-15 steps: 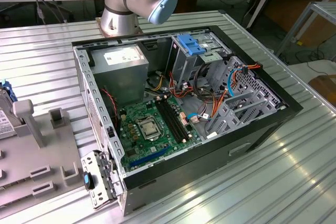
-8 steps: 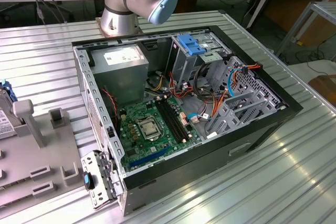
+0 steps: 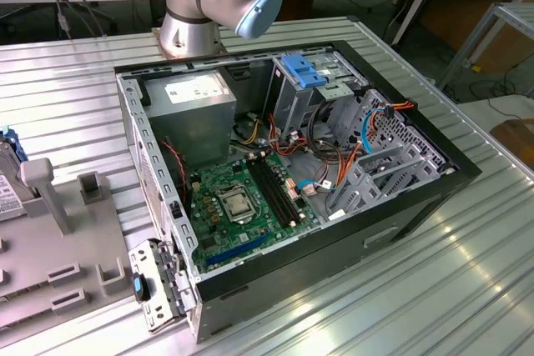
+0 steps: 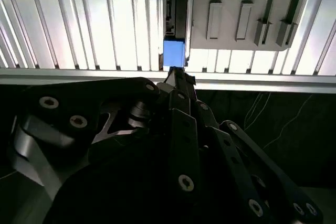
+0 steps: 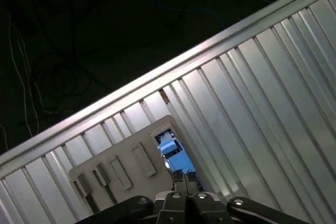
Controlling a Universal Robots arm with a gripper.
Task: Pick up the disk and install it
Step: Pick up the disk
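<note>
Gripper (image 4: 179, 76): narrow, fingertips drawn together with nothing between them, poised some way above the disk's blue end tab.
Disk (image 4: 173, 53): on edge in the grey fixture (image 3: 50, 248) at the exterior view's left, probably so its rim can be pinched.
Computer case (image 3: 334, 256): open, its drive cage (image 3: 313, 93) exposed.

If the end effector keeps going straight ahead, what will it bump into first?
Probably the disk, at its blue end, some way ahead of the end effector; the gap between them is hard to judge.
</note>
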